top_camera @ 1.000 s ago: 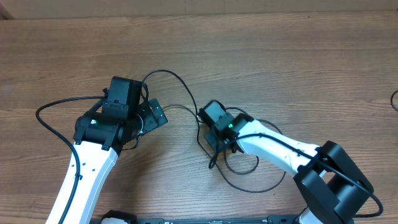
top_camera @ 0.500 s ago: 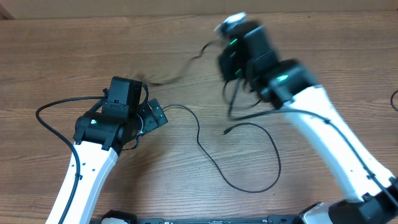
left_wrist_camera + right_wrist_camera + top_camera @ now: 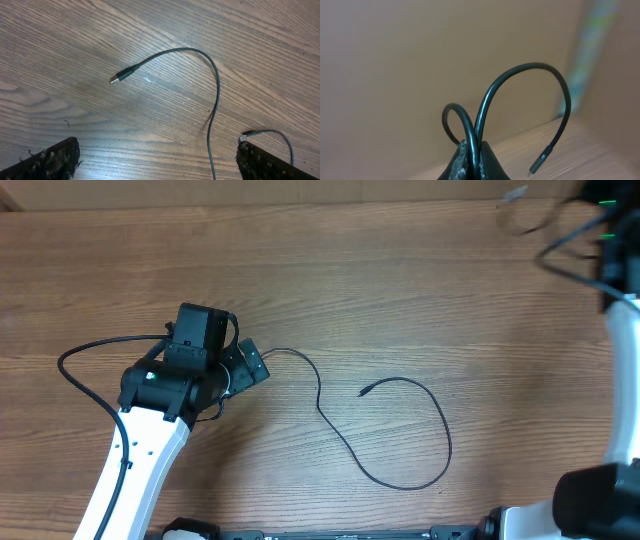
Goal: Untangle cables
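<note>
Inside the closed right pincer [image 3: 471, 152], one black cable [image 3: 530, 65] loops upward.

One cable [image 3: 320, 395] lies looped beside the left pincer [image 3: 252, 363].

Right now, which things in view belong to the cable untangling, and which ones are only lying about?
Job: loose cable; held cable, in the shut right end effector; open left end effector.
Just there: wooden table; thick wire along the left arm.
</note>
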### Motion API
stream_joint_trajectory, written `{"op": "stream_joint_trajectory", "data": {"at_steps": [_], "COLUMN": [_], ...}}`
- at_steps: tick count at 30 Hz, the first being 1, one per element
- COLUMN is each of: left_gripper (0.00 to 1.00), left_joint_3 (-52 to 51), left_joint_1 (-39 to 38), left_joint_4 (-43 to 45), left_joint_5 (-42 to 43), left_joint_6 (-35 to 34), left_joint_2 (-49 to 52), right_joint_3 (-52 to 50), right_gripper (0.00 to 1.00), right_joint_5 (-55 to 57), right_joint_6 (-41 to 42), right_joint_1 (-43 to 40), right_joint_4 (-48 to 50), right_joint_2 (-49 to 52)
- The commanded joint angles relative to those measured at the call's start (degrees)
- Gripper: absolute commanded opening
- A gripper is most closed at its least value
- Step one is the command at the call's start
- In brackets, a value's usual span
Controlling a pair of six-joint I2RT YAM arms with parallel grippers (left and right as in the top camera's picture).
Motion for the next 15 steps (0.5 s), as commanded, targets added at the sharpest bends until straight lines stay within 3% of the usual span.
{"op": "stream_joint_trajectory", "data": {"at_steps": [1,7,15], "left_gripper": [1.00,1.00,0.99], "left_joint_3": [-0.2,-0.2,-0.2], "left_joint_1": [0.2,0.2,0.2], "left_joint_4": [0.0,0.0,0.0], "left_joint_5": [-0.6,-0.6,-0.6], "left_joint_6": [-0.8,-0.8,-0.8], "left_joint_2": [-1.0,-1.0,-1.0], "right_joint_3": [1.1,1.1,1.1], "right_gripper": [0.04,0.04,0.04], "right_joint_5": [0.5,-5.6,-12.9], "right_joint_6": [-0.5,-6.6,-6.5], "right_joint_1": [-6.8,-12.2,-10.2], "right_joint_4": [4.4,7.7,11.4], "right_joint_2": [4.1,14.5,26.1]}}
